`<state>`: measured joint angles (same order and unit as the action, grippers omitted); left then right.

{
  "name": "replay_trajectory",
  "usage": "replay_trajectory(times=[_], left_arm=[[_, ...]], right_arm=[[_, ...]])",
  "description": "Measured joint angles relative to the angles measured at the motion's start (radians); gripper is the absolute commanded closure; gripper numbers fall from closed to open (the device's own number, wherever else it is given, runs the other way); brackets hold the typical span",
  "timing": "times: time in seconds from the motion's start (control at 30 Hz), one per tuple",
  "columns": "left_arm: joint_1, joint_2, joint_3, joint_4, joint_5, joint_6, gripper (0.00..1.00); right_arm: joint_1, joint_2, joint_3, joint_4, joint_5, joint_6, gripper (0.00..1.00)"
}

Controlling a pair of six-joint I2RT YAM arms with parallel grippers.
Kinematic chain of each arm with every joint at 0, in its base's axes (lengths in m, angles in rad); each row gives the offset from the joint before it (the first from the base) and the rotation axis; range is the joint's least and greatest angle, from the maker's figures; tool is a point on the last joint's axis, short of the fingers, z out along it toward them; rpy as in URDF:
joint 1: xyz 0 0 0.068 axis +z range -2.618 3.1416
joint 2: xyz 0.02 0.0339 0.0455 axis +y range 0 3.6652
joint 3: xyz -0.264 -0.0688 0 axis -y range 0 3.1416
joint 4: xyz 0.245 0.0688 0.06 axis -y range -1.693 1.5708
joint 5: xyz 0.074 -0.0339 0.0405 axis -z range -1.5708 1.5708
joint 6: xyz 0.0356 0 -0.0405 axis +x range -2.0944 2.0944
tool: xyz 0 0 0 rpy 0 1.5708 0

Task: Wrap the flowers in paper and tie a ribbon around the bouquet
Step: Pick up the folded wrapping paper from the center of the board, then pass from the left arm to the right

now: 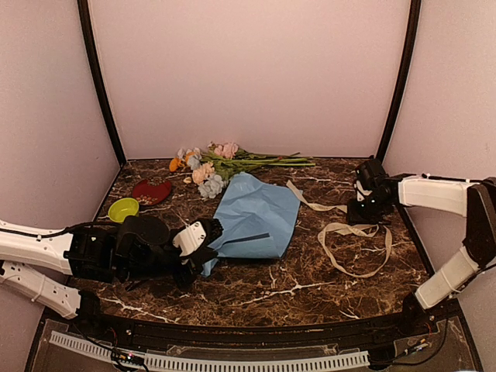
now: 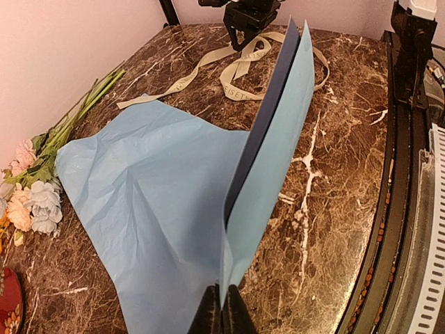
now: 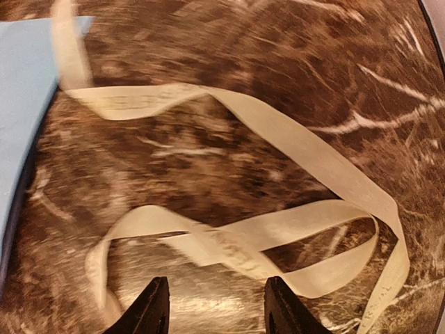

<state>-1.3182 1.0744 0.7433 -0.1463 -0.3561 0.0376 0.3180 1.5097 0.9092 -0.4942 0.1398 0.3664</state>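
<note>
Top external: green bowl and red dish left of the paper, contents unclear; flowers behind it, ribbon to its right. Left wrist: left claw, clamped tight, pinches the paper's lifted fold. Right wrist: right claw hangs half-spread above ribbon, gripping nothing.

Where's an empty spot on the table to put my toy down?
The table is bare along its near edge, in front of the paper and the ribbon. A narrower strip runs between them. The back-left is crowded: flowers, red dish, green bowl.
</note>
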Motion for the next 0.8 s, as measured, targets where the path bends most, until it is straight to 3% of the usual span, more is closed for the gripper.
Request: replay_trajectory(times=[0.13, 0.33, 0.47, 0.63, 0.8], left_arm=[[0.006, -0.005, -0.001, 0.009, 0.000, -0.023, 1.00], [0.018, -0.005, -0.001, 0.011, 0.000, -0.027, 1.00], [0.025, -0.005, -0.001, 0.011, 0.000, -0.027, 1.00], [0.029, -0.005, -0.001, 0.011, 0.001, -0.027, 1.00], [0.031, -0.004, -0.001, 0.011, 0.006, -0.027, 1.00]], right_arm=[[0.132, -0.116, 0.020, 0.016, -0.103, -0.100, 0.55], [0.437, -0.262, 0.020, 0.129, -0.500, -0.214, 0.61], [0.494, -0.322, 0.018, 0.224, -0.721, -0.218, 0.57], [0.566, -0.346, 0.014, 0.344, -0.830, -0.211, 0.59], [0.627, -0.334, 0.003, 0.371, -0.816, -0.212, 0.66]])
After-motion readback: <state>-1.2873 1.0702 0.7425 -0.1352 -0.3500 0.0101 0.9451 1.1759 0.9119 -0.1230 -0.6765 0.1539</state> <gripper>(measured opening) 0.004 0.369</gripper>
